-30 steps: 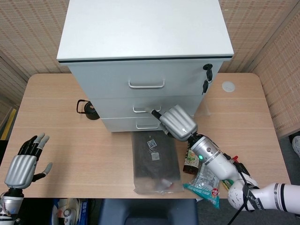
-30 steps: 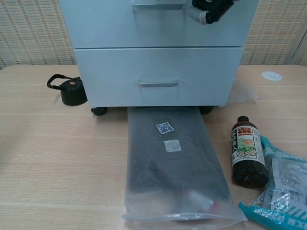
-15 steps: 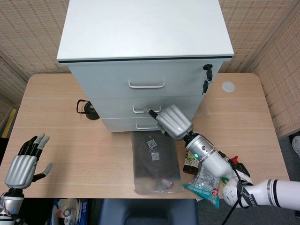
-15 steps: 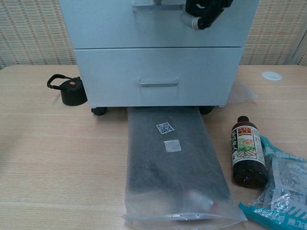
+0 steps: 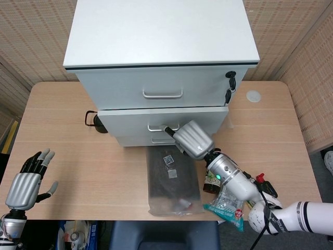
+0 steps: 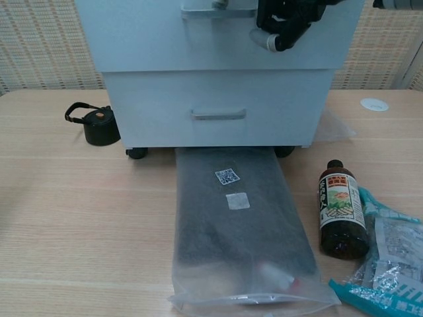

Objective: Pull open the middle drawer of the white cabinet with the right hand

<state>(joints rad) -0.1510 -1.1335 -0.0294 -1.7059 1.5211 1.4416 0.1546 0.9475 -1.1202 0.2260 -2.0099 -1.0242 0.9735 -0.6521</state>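
The white cabinet (image 5: 161, 36) stands at the back of the table. Its middle drawer (image 5: 130, 119) juts out a little past the top and bottom drawer fronts. My right hand (image 5: 192, 139) hooks its pale grey fingertips on the middle drawer's handle (image 5: 156, 127). In the chest view the same hand (image 6: 285, 20) shows at the top edge beside that handle (image 6: 218, 11), above the bottom drawer (image 6: 218, 109). My left hand (image 5: 27, 179) hovers open near the table's front left corner, holding nothing.
A dark package in a clear bag (image 5: 171, 179) lies right in front of the cabinet. A brown bottle (image 6: 342, 210) and snack packets (image 6: 386, 264) lie front right. A small black pot (image 6: 96, 125) sits left of the cabinet. A white disc (image 5: 253, 96) lies back right.
The middle drawer has slid out toward me, pulled by my right hand on its handle. The right hand and forearm moved slightly toward me and left. The left hand stayed put.
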